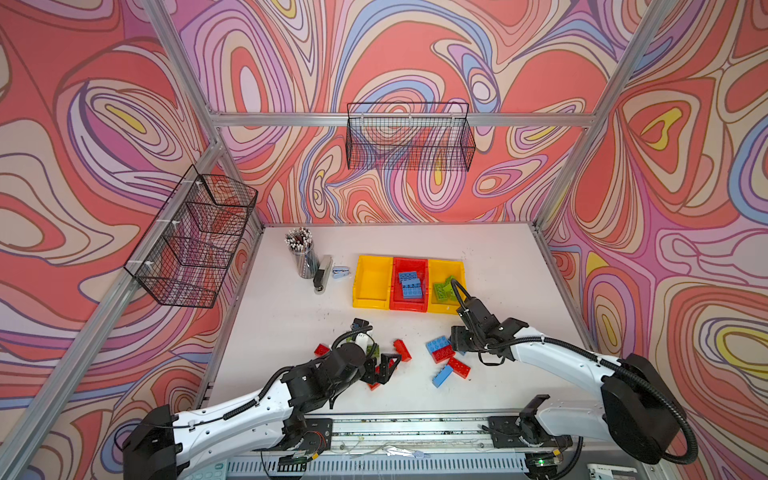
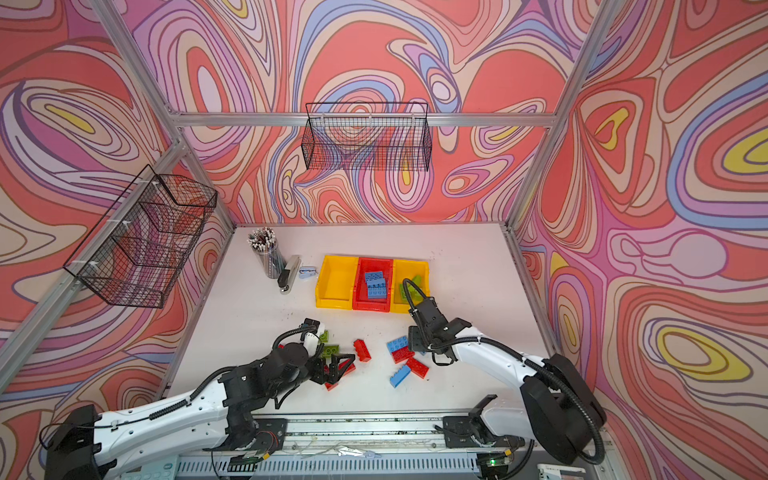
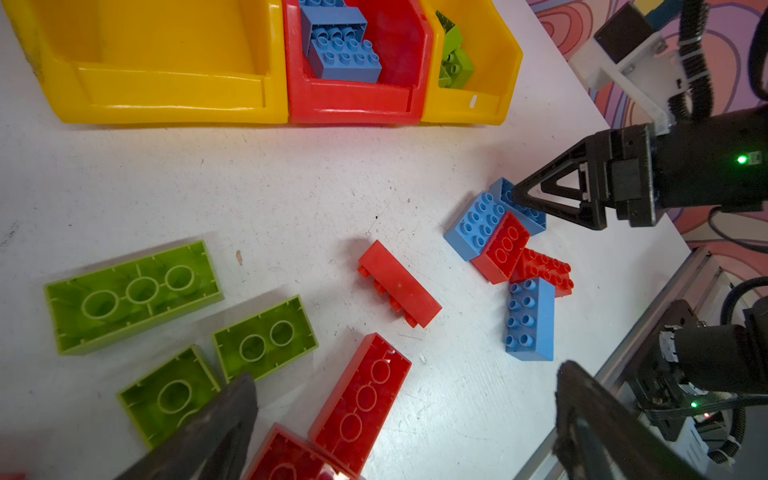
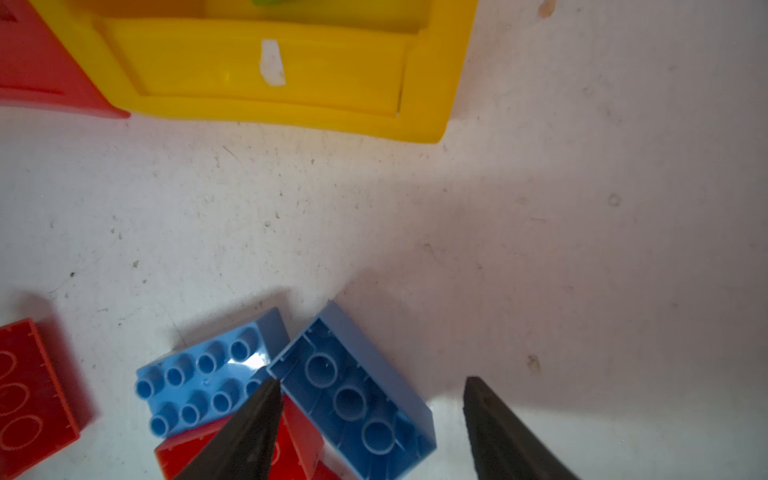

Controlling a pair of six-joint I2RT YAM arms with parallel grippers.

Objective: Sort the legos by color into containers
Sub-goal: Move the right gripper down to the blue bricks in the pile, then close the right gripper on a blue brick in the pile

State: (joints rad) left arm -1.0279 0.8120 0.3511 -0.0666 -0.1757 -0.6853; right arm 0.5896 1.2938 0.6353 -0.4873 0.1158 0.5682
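Note:
Three joined containers stand mid-table: a yellow bin [image 1: 372, 282] with nothing in it, a red bin [image 1: 409, 306] with blue legos [image 1: 411, 284], and a yellow bin [image 1: 439, 266] with green legos [image 1: 444, 289]. Loose red and blue legos [image 1: 440, 351] lie near the front right. My right gripper [image 4: 370, 380] is open astride an upside-down blue brick [image 4: 353, 395]; one finger touches its edge, the other stands apart. My left gripper [image 3: 405, 371] is wide open over an upside-down red brick [image 3: 361, 399], with green bricks [image 3: 133, 295] beside it.
A cup of pens [image 1: 302, 253], a stapler [image 1: 323, 274] and a small blue object [image 1: 340, 272] sit left of the bins. Black wire baskets hang on the back wall [image 1: 409, 137] and the left wall [image 1: 195, 241]. A lone red brick [image 1: 402, 349] lies between the arms.

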